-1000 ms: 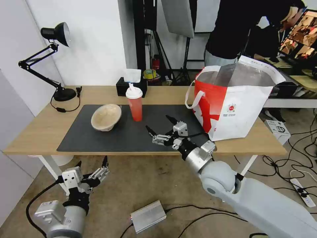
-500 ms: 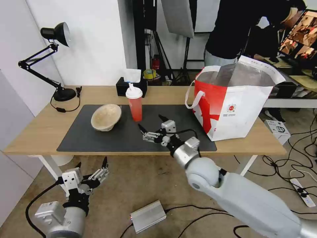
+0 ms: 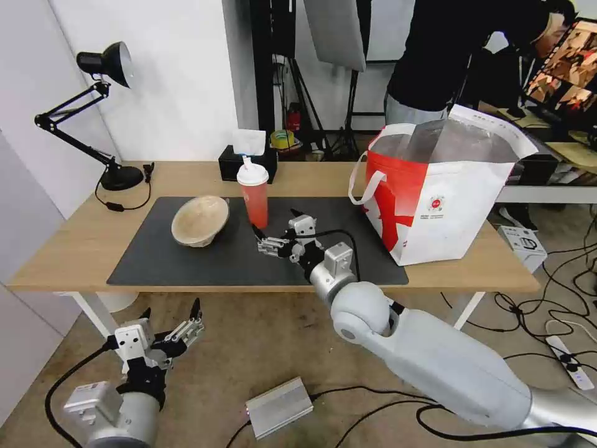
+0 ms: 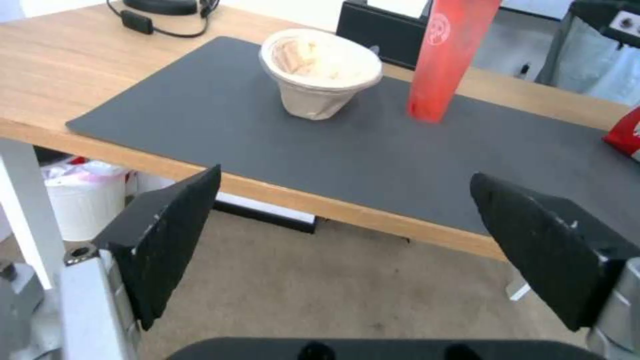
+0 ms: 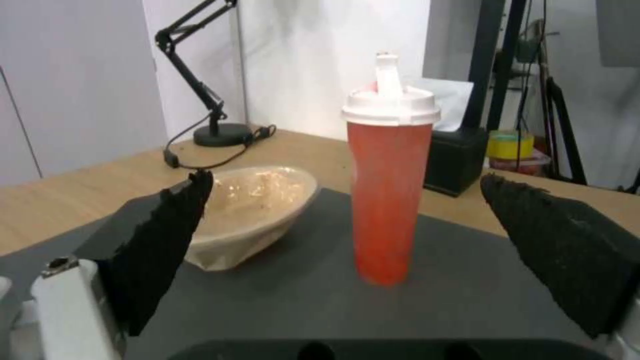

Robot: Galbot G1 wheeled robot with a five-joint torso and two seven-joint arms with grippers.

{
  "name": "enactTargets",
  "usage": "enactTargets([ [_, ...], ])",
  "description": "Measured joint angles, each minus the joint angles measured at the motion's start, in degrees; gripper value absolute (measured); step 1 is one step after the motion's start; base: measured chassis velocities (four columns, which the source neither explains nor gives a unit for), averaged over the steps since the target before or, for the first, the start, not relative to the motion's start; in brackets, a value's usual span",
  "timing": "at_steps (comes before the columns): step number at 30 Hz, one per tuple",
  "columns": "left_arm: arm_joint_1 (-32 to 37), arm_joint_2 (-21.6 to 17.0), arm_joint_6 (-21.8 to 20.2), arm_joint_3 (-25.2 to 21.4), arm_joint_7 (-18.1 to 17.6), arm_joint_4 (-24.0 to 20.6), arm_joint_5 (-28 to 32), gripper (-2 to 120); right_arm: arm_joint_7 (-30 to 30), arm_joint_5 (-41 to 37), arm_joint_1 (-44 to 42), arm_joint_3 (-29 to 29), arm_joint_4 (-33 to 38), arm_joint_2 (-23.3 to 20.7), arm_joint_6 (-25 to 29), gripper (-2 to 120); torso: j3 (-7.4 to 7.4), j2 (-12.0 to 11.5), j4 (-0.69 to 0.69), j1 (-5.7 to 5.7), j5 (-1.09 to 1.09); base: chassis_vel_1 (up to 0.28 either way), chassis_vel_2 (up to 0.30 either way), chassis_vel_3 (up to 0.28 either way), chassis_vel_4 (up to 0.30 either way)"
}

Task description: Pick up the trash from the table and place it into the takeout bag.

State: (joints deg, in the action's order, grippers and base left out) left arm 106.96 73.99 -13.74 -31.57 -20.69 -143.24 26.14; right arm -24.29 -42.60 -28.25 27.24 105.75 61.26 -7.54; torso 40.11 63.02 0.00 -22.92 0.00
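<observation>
While the left gripper point(image 3: 171, 318) waits wide open in front of the light-wood table point(image 3: 74, 242), the right gripper point(image 3: 273, 228), jaws wide, faces the red, white-lidded drink cup point(image 3: 254, 192).

White walls point(image 3: 180, 74) stand behind; a black articulated lamp point(image 3: 93, 112) sits far left, black stands point(image 3: 273, 62) behind, and cables point(image 3: 559, 298) trail across the brownish floor point(image 3: 267, 348).

We see a light-wood surface point(image 3: 74, 249) carrying a dark mat point(image 3: 186, 264) at centre, lamp base point(image 3: 121, 178) at 10 o'clock, tissue box point(image 3: 233, 163) at 12, takeout bag point(image 3: 460, 211) at 3.
</observation>
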Motion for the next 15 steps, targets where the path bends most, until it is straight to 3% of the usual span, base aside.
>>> enactTargets([
  [15,0.0,0.0,0.0,-0.2,0.2,0.0,0.0,100,-1.2,-1.1,3.0,1.0,-4.0,4.0,-1.6,100,0.0,0.0,0.0,0.0,0.0,0.0,0.0,0.0,0.0],
])
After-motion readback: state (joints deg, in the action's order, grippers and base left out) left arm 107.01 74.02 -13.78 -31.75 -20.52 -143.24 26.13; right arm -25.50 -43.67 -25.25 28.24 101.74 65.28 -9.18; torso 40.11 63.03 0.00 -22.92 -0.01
